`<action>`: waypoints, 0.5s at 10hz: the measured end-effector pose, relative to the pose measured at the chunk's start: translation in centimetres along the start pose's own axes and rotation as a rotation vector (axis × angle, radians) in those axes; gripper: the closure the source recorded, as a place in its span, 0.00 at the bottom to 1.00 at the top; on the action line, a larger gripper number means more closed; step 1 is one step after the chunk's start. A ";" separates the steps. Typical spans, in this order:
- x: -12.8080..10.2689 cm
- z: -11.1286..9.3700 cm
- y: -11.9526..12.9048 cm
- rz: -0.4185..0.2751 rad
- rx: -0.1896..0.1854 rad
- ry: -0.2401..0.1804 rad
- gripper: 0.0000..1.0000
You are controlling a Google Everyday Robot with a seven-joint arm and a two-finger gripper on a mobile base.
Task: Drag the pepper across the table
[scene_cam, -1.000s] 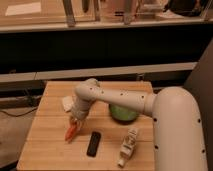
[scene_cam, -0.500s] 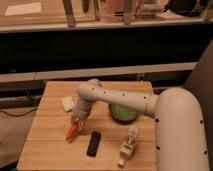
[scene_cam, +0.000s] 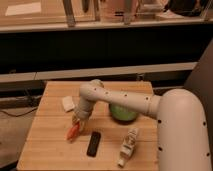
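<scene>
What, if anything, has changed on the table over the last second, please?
The arm and the pepper moved slightly right. The hand stays shut on the pepper near the left side of the table. The black bar, white bottle and green bowl lie where they were.

The robot arm [scene_cam: 125,102] is built of smooth, rounded white shell segments with a matte finish. A large, bulbous white housing [scene_cam: 182,132] fills the lower right of the camera view. Small dark dots, resembling fasteners, are spaced along the shells. A rounded white elbow joint [scene_cam: 90,92] links to a shorter link ending in the gripper [scene_cam: 77,121], closed, above the table's left half.
</scene>
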 end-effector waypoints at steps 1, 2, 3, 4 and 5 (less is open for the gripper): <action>0.0 0.0 0.1 0.003 0.002 -0.001 1.00; 0.2 -0.1 0.3 0.009 0.005 -0.003 1.00; 0.3 -0.1 0.5 0.013 0.008 -0.004 1.00; 0.4 -0.2 0.6 0.018 0.011 -0.005 1.00; 0.5 -0.2 0.9 0.025 0.015 -0.007 1.00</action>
